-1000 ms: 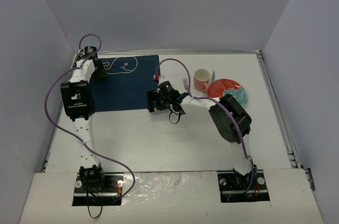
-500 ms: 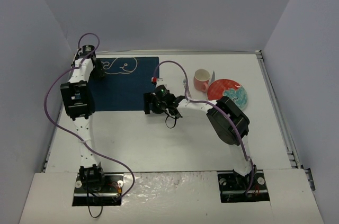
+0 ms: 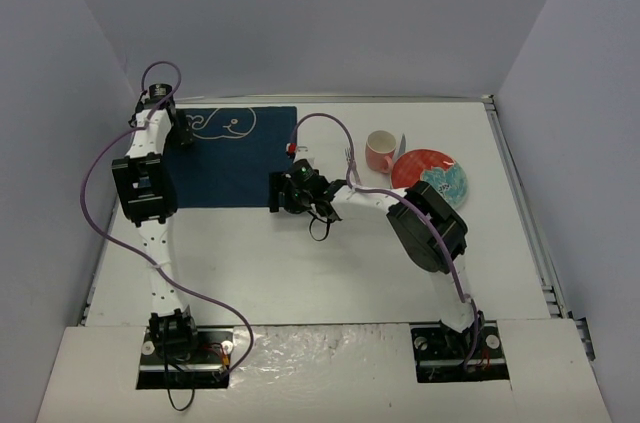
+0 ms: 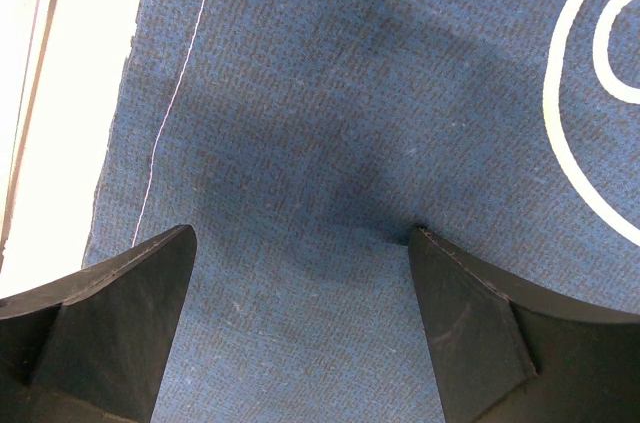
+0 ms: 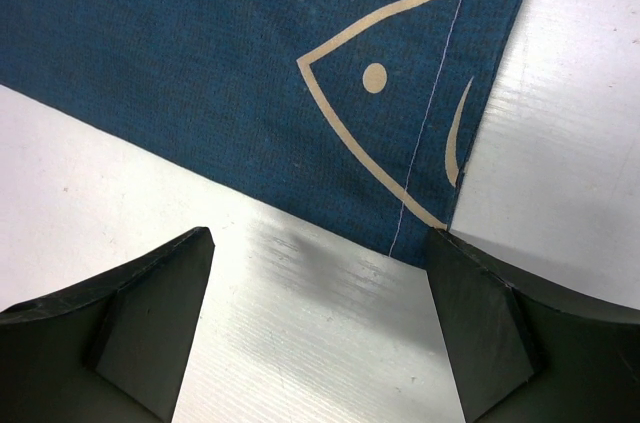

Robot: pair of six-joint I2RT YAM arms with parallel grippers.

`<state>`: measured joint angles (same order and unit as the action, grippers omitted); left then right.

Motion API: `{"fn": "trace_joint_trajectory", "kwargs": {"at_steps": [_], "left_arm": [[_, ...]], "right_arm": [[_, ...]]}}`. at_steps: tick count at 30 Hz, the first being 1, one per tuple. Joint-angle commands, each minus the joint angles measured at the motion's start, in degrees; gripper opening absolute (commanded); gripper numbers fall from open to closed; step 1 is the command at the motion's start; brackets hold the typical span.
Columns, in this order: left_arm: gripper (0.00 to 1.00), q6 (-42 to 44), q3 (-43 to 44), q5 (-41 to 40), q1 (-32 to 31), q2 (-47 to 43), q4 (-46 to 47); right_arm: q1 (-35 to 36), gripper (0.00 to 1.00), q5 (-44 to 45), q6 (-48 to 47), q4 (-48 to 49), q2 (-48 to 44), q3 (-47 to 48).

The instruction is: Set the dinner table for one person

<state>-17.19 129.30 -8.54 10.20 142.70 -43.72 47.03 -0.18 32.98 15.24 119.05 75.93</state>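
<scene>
The white dinner table [image 3: 300, 268] carries a dark blue placemat [image 3: 235, 158] with a whale outline at its far left. My left gripper [image 3: 184, 134] stands open at the mat's far left corner. Blue cloth [image 4: 330, 123] fills the gap between the fingers of the left gripper [image 4: 300, 253], and one fingertip [image 4: 440, 283] presses on the cloth. My right gripper [image 3: 283, 193] is open at the mat's near right corner. In the wrist view the right gripper [image 5: 320, 243] has bare table [image 5: 300, 343] between its fingers, and the placemat [image 5: 250, 63] corner lies at one fingertip [image 5: 470, 293].
To the right of the mat stand a pink cup [image 3: 379, 151] and a red and teal plate [image 3: 432, 171]. A fork [image 3: 351, 157] lies left of the cup, a knife [image 3: 401, 146] between cup and plate. Grey walls close in the table's far and side edges.
My right gripper has slid left along the mat's near right corner. My left gripper and the mat have shifted slightly left. Both grippers stay open.
</scene>
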Motion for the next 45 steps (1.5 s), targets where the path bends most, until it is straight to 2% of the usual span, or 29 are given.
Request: {"fn": "trace_joint_trajectory", "kwargs": {"at_steps": [1, 11, 24, 30, 36, 45], "left_arm": [[0.84, 0.53, 0.01, -4.02, 2.01, 2.67, -2.59], [0.85, 0.23, 1.31, -3.94, 2.01, 1.97, -3.38], [0.91, -0.04, 1.93, -1.60, 1.93, -4.91, -1.82], [0.93, 0.13, 0.10, 2.93, 1.41, -10.10, 0.37], [0.93, 1.03, -2.36, 8.02, -1.13, -15.39, 1.41], [0.94, -0.42, -15.64, 11.71, -7.18, -29.33, 7.39]], "right_arm": [[0.55, 0.84, 1.80, 1.30, -3.64, 1.73, 0.82], [0.96, 0.86, 4.02, -1.25, -3.64, 0.57, 1.77], [0.61, 1.00, 8.70, -8.66, -5.92, -5.93, 6.67], [0.00, 1.00, 9.76, -10.20, -6.01, -12.36, 5.57], [-1.64, 1.00, 9.70, -11.26, -5.91, -20.89, 0.57], [-7.56, 1.00, 9.50, -13.35, -4.17, -38.23, -12.10]]}}
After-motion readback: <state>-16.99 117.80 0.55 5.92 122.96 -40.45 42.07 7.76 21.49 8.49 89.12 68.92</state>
